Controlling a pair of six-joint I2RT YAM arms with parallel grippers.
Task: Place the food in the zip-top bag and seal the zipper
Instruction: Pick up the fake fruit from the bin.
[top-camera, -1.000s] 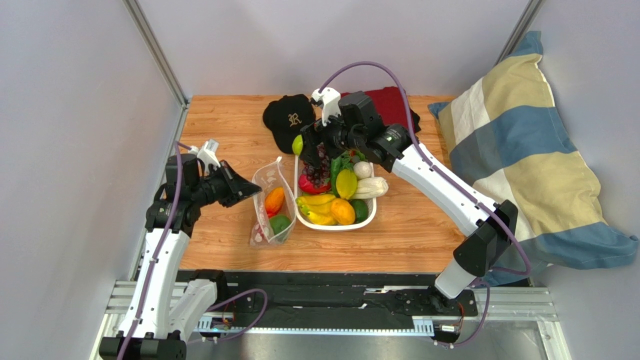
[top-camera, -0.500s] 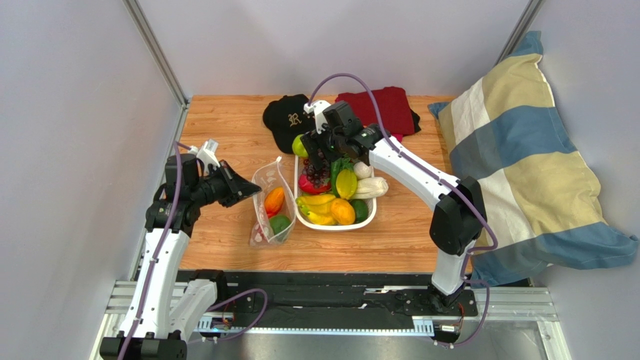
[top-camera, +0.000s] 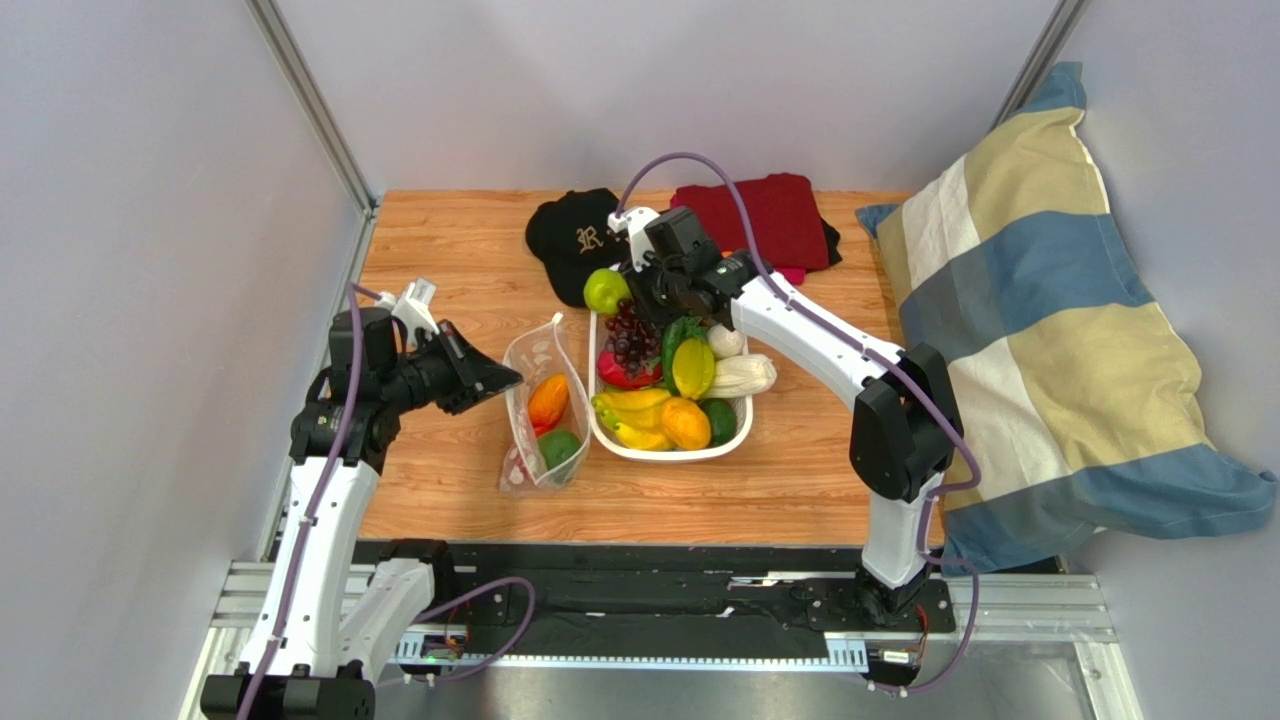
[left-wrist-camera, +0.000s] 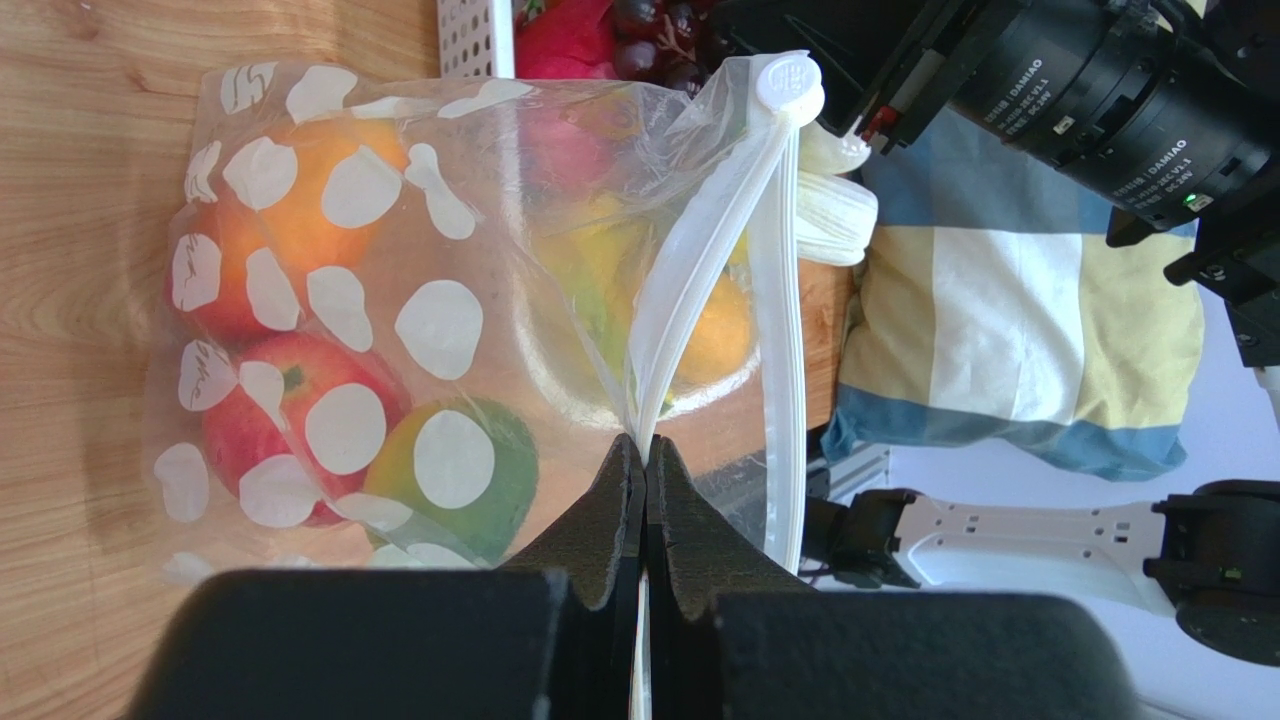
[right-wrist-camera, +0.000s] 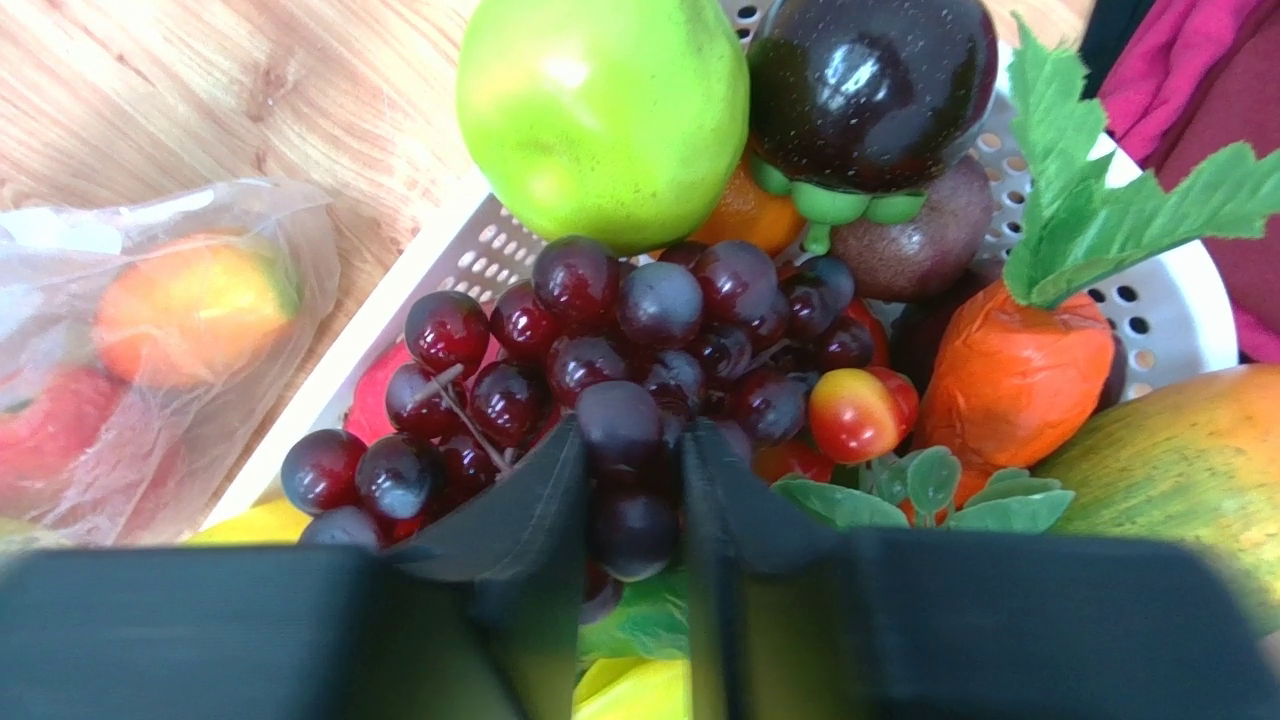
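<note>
The dotted zip-top bag lies left of the white tray, its mouth held open. My left gripper is shut on one side of the zipper. Inside the bag are an orange piece, a green piece and a red apple. My right gripper is down in the tray's far left corner, shut on the dark purple grape bunch. A green apple sits just beyond the grapes. More food fills the tray.
A black cap and a red cloth lie behind the tray. A striped pillow fills the right side. Grey walls close in the left and back of the wooden table.
My right gripper came down over the tray onto the grapes and its fingers closed on the bunch. The left arm and the bag have not moved.
</note>
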